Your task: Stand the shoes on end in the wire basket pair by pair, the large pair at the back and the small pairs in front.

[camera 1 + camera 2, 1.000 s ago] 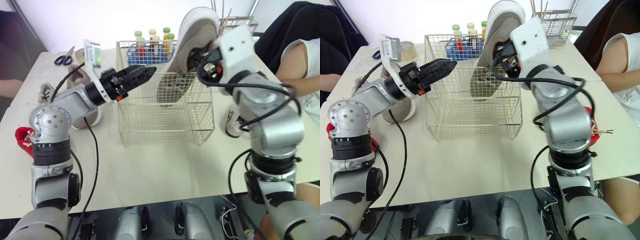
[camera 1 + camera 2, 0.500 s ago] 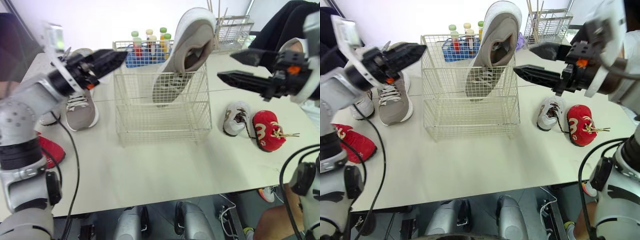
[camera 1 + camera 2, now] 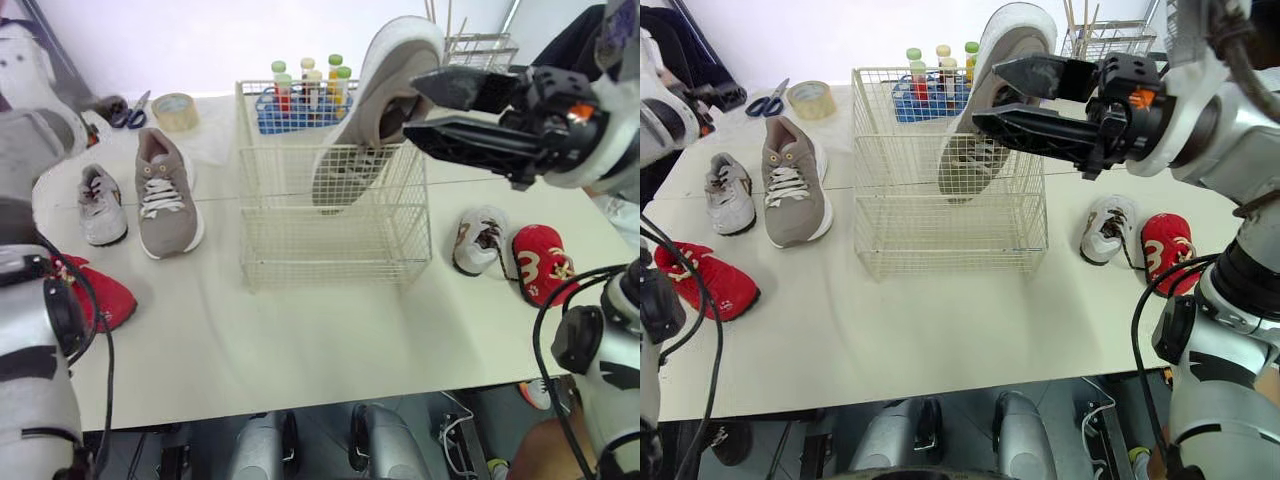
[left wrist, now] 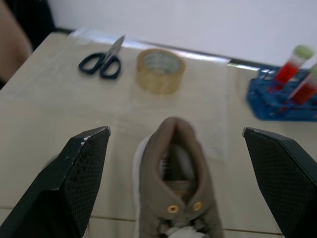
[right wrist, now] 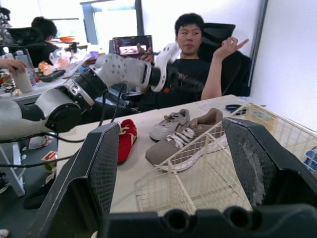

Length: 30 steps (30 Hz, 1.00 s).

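We log one large shoe [image 3: 375,110] standing tilted on end in the wire basket [image 3: 330,235], its heel above the rim. The right gripper [image 3: 985,92] hangs just beside it, fingers spread and empty. The left gripper [image 4: 173,131], fingers also spread and empty, hangs over the other large shoe [image 3: 165,195] on the tabletop [image 3: 300,340].

Beige table [image 3: 300,340] with wire basket [image 3: 330,235], taupe shoe [image 3: 163,195], tape roll [image 3: 175,104], scissors [image 3: 129,108]

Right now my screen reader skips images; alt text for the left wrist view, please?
The open left gripper frames the heel of a taupe shoe on the table. Beyond it lie a tape roll, scissors and a blue tube rack.
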### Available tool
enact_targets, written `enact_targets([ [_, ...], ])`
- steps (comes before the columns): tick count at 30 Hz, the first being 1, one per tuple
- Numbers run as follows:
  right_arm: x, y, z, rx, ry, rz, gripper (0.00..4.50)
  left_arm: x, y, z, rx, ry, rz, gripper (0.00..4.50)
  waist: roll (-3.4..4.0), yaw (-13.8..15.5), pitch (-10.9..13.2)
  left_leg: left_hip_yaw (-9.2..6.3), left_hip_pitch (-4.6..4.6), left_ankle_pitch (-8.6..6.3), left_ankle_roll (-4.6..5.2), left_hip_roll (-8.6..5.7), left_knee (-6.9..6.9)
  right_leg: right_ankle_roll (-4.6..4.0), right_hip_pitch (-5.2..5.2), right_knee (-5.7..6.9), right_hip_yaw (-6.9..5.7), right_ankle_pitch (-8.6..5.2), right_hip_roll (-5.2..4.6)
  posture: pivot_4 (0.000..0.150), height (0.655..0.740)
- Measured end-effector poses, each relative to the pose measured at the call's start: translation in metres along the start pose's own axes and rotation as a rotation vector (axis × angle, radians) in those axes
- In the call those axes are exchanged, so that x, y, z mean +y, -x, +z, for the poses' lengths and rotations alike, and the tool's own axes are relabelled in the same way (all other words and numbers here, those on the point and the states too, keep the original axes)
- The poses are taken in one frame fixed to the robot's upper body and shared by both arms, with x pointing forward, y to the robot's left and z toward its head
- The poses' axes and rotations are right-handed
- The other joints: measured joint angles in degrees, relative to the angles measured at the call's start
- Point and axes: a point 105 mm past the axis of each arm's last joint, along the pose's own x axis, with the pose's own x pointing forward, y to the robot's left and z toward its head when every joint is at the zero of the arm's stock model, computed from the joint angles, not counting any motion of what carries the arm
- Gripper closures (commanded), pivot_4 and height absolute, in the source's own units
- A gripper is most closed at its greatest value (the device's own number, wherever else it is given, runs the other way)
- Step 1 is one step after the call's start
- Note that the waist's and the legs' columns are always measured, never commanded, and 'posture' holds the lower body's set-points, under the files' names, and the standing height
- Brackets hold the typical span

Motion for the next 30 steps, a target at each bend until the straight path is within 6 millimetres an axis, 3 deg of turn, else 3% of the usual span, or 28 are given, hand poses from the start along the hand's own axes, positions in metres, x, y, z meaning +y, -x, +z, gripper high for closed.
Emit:
enact_targets([
  [4, -0.002, 0.0, -0.004, 0.013, 0.014, -0.021, 0.97, 0.0, -0.018, -0.018, 0.038, -0.057, 0.061, 0.0, -0.25, -0.17, 0.12, 0.03, -0.26, 0.0, 0.0, 0.01, 0.02, 0.01, -0.22, -0.04, -0.02, 0.01, 0.0, 0.15, 0.74],
  [13, -0.003, 0.005, -0.01, 0.022, 0.019, -0.088, 0.97, 0.007, -0.028, -0.036, 0.043, -0.119, 0.143, 0.0, -0.26, -0.25, 0.12, 0.11, -0.53, 0.01, -0.01, 0.0, 0.08, 0.07, -0.48, -0.01, -0.06, 0.04, 0.02, 0.15, 0.74],
  [23, -0.002, 0.008, -0.012, 0.027, 0.035, -0.134, 0.97, 0.014, -0.03, -0.049, 0.047, -0.033, 0.192, 0.0, -0.31, -0.13, 0.12, -0.01, -0.56, 0.01, 0.01, 0.02, 0.13, 0.13, -0.46, 0.0, -0.06, 0.07, -0.02, 0.15, 0.74],
  [30, -0.002, 0.007, -0.013, 0.031, 0.043, -0.14, 0.97, 0.008, -0.034, -0.066, 0.074, 0.047, 0.199, 0.0, -0.32, -0.19, 0.11, -0.01, -0.56, 0.02, 0.02, 0.01, 0.16, 0.15, -0.45, 0.04, -0.06, 0.09, -0.02, 0.15, 0.74],
])
